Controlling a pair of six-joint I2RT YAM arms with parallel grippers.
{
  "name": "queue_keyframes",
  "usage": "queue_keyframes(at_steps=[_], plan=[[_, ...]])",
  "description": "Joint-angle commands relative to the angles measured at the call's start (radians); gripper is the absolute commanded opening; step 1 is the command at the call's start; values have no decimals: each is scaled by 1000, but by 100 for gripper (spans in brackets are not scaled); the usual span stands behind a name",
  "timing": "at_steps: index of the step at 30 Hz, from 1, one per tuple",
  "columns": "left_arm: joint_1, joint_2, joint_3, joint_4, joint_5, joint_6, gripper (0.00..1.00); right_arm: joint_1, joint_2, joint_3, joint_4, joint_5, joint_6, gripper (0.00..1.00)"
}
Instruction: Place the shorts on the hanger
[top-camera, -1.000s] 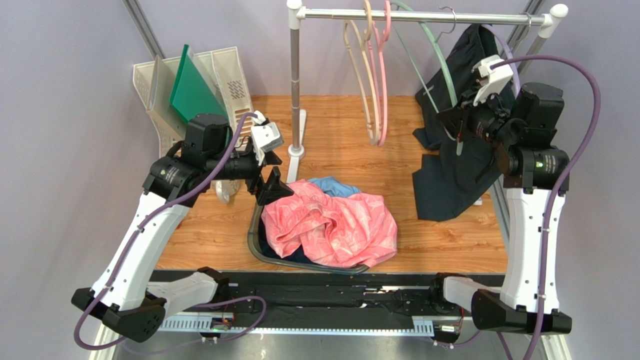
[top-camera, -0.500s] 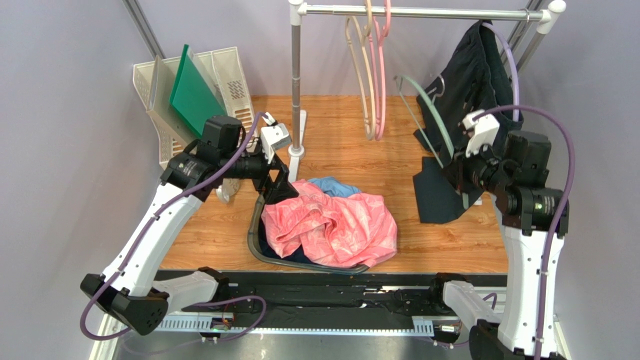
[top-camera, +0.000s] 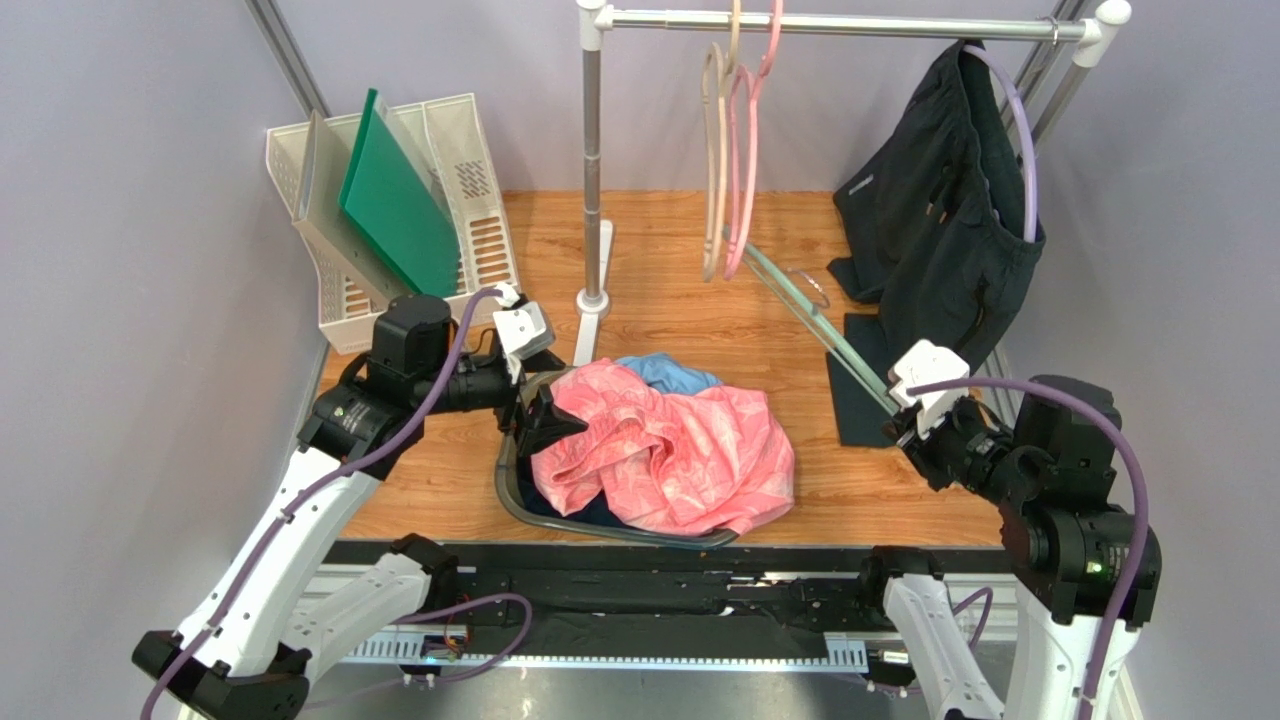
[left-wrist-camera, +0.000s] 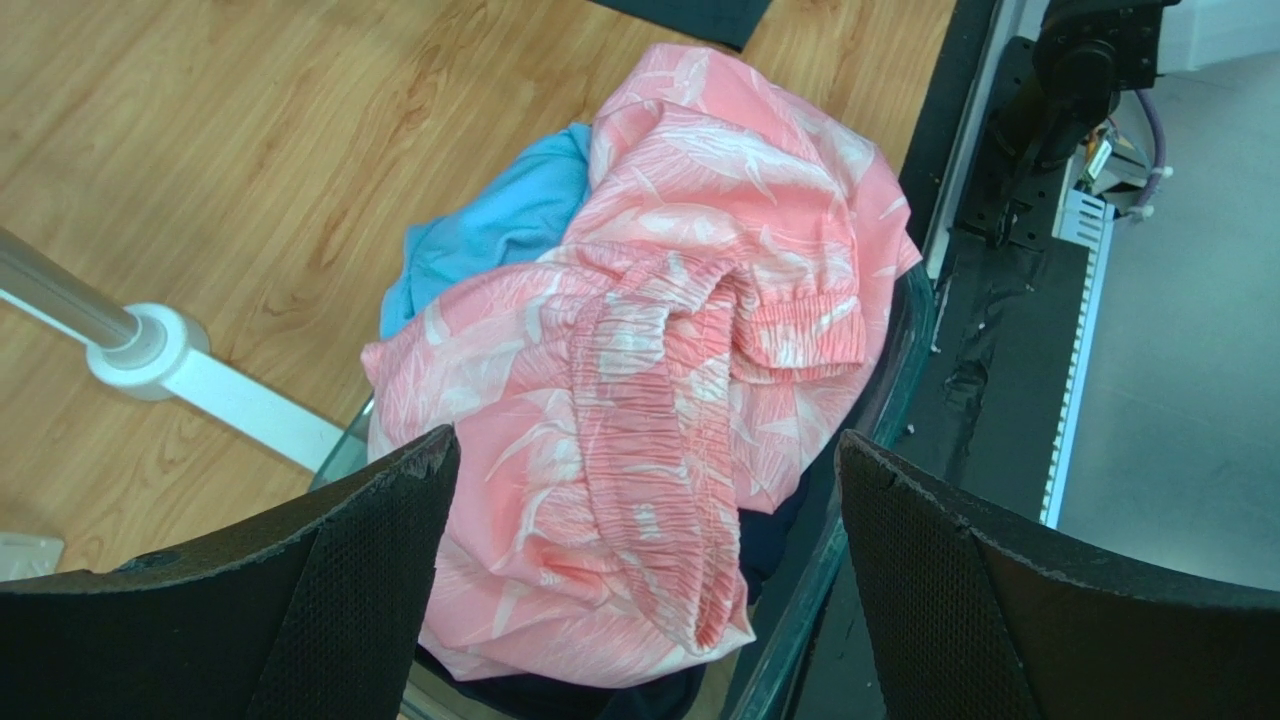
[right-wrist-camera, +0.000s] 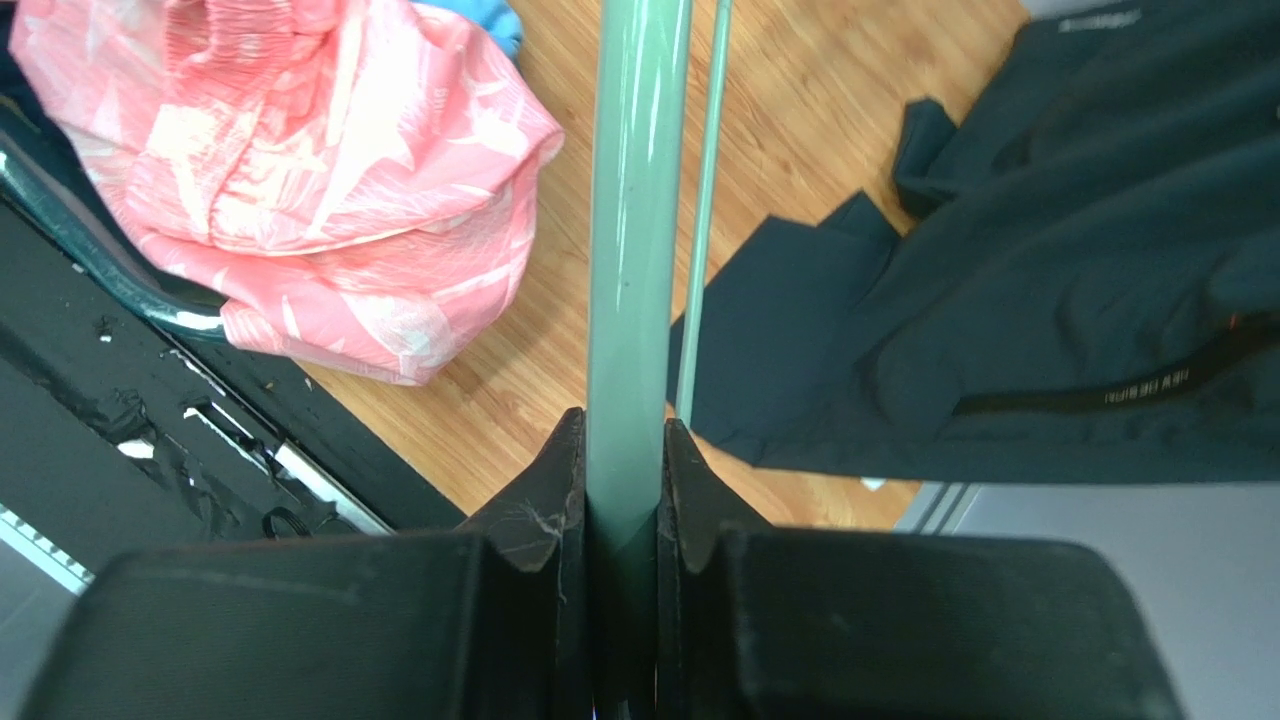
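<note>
Right hand (top-camera: 906, 408) has pulled hanger (top-camera: 819, 321) off rail (top-camera: 842, 24), now well above tabletop (top-camera: 661, 285) 4 o'clock, clenched on its arm. Left hand (top-camera: 538, 414) dropped to shorts (top-camera: 661, 450), fully released at their 9 o'clock. Shorts heaped in tub (top-camera: 516, 495), 6 o'clock. Pinch waistband only, skip blue garment (top-camera: 661, 371).

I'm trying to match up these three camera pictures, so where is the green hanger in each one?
Top view: the hanger slants right of centre, clamped in the right gripper.
Left wrist: not in it.
Right wrist: it runs up the middle from the gripper.
Shared landmark: the pink shorts, in all three.
</note>
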Motion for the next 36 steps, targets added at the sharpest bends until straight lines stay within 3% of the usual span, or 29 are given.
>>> queue_keyframes(at_steps=[1,10,16,20,24,25,26,30,32,33,34,35,36], plan=[[5,-22,-6,14,35,87,97,48,5,-28,-271,-59,-74,0],[5,-59,-21,25,1,151,96,204,17,-148,-270,-196,-129,0],[2,-58,5,23,7,314,92,270,97,-125,-270,-279,-261,0],[1,-24,46,-9,4,403,91,411,169,-104,-265,-259,-282,0],[-43,-19,40,-65,33,475,88,448,207,-91,-224,-265,-276,0],[-62,-16,34,-76,22,493,85,457,212,-87,-216,-266,-276,0],[-86,-18,14,-93,-3,496,73,460,213,-85,-204,-274,-287,0],[-226,-3,-9,-159,-21,522,51,471,212,-87,-175,-292,-310,0],[-249,11,-15,-168,-24,500,36,473,212,-90,-158,-308,-319,0],[-252,22,-15,-167,-24,466,0,473,212,-93,-150,-311,-321,4],[-252,25,-13,-147,-34,437,0,474,210,-95,-137,-312,-306,9],[-252,28,-9,-132,-78,402,0,473,207,-104,-85,-297,-274,22],[-252,31,-4,-125,-94,375,0,476,210,-98,-51,-279,-173,58]])
